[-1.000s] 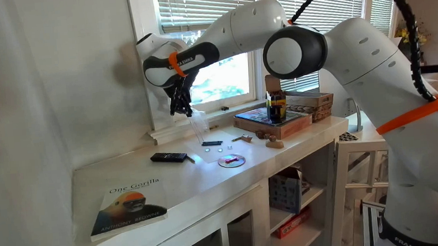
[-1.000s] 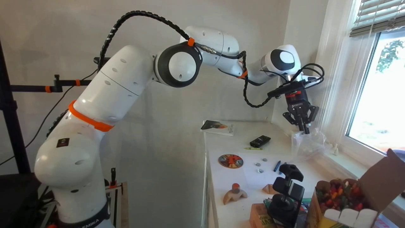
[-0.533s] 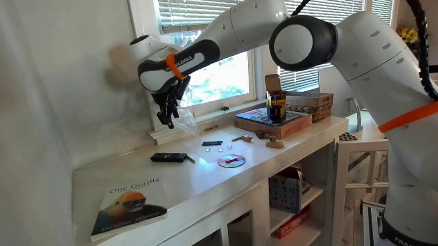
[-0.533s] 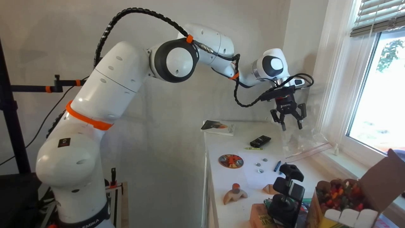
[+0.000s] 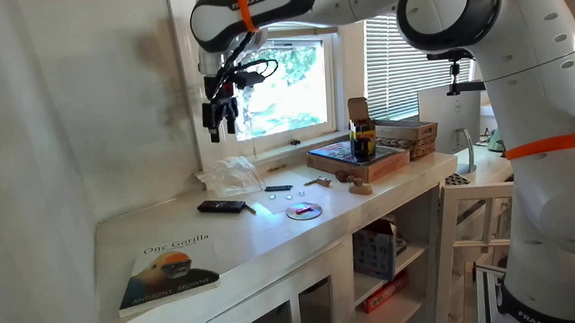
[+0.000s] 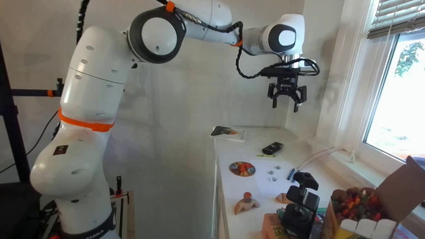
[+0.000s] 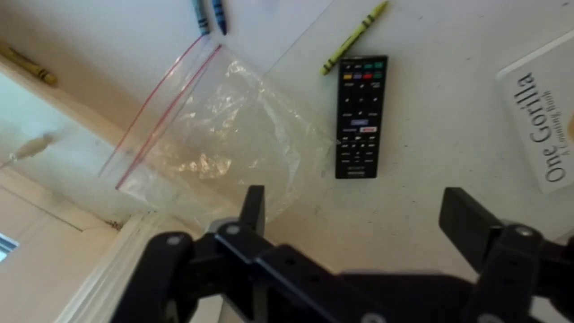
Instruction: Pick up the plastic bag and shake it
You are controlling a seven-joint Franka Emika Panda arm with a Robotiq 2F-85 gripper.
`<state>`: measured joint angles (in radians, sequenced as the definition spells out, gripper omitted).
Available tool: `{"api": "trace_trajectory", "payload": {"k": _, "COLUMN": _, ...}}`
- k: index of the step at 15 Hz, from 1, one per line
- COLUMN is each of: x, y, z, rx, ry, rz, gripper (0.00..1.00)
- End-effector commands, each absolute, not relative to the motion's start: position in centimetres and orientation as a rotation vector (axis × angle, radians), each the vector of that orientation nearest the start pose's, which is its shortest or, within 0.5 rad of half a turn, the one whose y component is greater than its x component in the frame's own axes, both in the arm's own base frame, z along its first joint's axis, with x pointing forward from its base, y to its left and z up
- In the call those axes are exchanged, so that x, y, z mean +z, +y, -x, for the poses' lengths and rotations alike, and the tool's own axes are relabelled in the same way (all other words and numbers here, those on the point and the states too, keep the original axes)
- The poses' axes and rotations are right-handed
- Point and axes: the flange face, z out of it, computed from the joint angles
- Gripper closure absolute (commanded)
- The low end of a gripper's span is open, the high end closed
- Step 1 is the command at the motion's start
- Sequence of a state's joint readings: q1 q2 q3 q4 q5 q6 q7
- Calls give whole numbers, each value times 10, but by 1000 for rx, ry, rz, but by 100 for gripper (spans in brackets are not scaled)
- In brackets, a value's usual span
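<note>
Plastic zip bag [image 7: 253, 130], clear and glossy, lies slightly puffed on the white cabinet top [image 5: 252, 241] beside the window ledge [image 5: 286, 151], two red lines running side by side along its mouth. One side of it laps over the ledge or leans against it; we cannot tell which. We find the gripper [image 6: 285, 106] well above the bag, pointing downward in both exterior views, its fingers spread wide apart with nothing held between them. One corner of the bag reaches the edge of the black remote control [image 7: 361, 119]; we cannot confirm contact. At the remote's end with the coloured buttons we note a yellow-green crayon [image 7: 354, 37], and at one end of the bag's mouth two blue crayons [image 7: 219, 15] lie close by. Farther out we record a compact disc [image 5: 314, 211] and, well apart from the bag, a book titled "One Gorilla" [image 5: 170, 273] by Anthony Browne. In an exterior view a carton [image 5: 363, 145] with raised flap stands on a flat box [image 5: 388, 166].
</note>
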<state>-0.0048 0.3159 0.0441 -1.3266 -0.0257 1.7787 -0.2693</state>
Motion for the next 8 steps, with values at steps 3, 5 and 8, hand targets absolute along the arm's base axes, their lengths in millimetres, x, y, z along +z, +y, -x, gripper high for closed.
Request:
{"api": "trace_trajectory", "payload": {"k": 3, "x": 579, "y": -43, "z": -607, "rx": 45, "ry": -202, "rz": 2980, "gripper": 0}}
{"api": "trace_trajectory", "payload": {"k": 5, "x": 580, "y": -65, "z": -591, "rx": 138, "ry": -75, "rz": 2966, "gripper": 0}}
{"api": "trace_trajectory", "payload": {"k": 8, "x": 570, "y": -89, "z": -578, "rx": 250, "ry": 42, "rz": 2973, "gripper": 0}}
